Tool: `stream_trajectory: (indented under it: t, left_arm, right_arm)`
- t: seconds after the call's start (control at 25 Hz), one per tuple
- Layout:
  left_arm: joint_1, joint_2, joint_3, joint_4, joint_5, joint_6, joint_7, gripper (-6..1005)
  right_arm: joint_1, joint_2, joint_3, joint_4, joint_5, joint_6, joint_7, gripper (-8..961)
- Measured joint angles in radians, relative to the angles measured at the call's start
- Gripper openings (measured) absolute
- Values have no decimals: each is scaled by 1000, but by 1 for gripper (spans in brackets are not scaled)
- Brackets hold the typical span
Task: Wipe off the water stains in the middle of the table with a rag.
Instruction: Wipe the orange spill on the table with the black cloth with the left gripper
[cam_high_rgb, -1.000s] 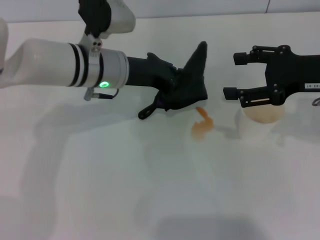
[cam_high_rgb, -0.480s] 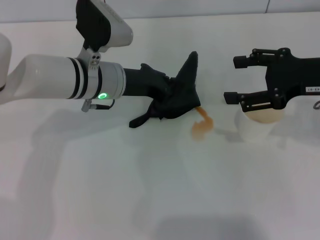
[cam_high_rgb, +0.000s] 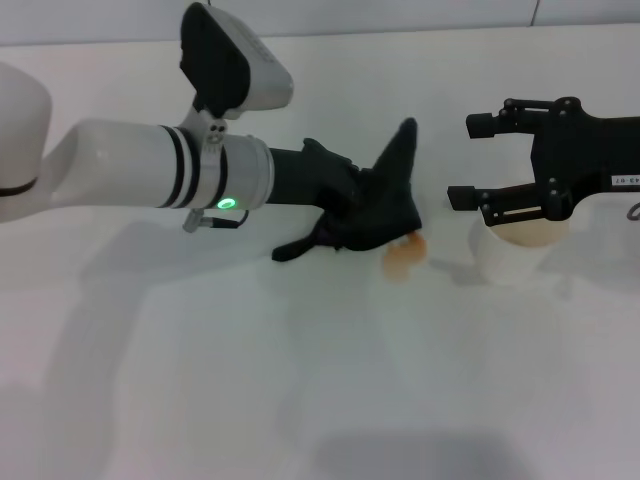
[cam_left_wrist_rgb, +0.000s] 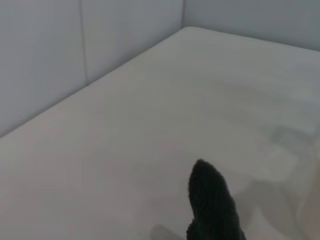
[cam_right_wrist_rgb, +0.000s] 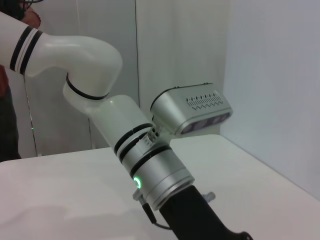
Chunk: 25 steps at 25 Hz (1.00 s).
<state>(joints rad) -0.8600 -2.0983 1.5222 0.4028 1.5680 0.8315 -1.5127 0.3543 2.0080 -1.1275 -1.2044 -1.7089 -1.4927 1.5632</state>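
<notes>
The black rag (cam_high_rgb: 393, 195) is bunched in my left gripper (cam_high_rgb: 345, 205), which is shut on it and reaches in from the left over the white table (cam_high_rgb: 300, 380). The rag's lower edge lies on the upper part of the orange-brown water stains (cam_high_rgb: 405, 256); only the lower blotch shows. One pointed corner of the rag (cam_left_wrist_rgb: 212, 205) sticks up in the left wrist view. My right gripper (cam_high_rgb: 470, 157) hovers open at the right, apart from the rag, just above a white cup (cam_high_rgb: 505, 262).
The white cup holds pale orange liquid and stands right of the stain. The left arm (cam_right_wrist_rgb: 150, 170) fills the right wrist view. Grey walls border the table's far edge (cam_left_wrist_rgb: 125, 70).
The left gripper, which had drawn back left with the rag, has moved right again. The rag now covers the stain's curled tail. The right gripper has stayed put.
</notes>
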Motion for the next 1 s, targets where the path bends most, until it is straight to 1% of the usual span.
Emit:
stream_trajectory:
  t: [0.2, 0.6, 0.64, 0.76, 1.0]
  left_arm:
    - [-3, 1, 83, -1, -63, -8, 2, 79]
    - [3, 0, 120, -1, -67, 1, -3, 81]
    - [5, -1, 139, 0, -68, 6, -6, 81]
    - [5, -1, 155, 1, -72, 15, -7, 82]
    - [7, 2, 213, 3, -123, 30, -8, 84]
  right_arm:
    - [0, 0, 0, 0, 0, 0, 0, 856]
    - [0, 2, 0, -3, 0, -4, 0, 856]
    - [0, 2, 0, -4, 0, -4, 0, 856]
    - [0, 3, 0, -5, 1, -4, 0, 856]
    - [0, 3, 0, -5, 3, -3, -1, 855]
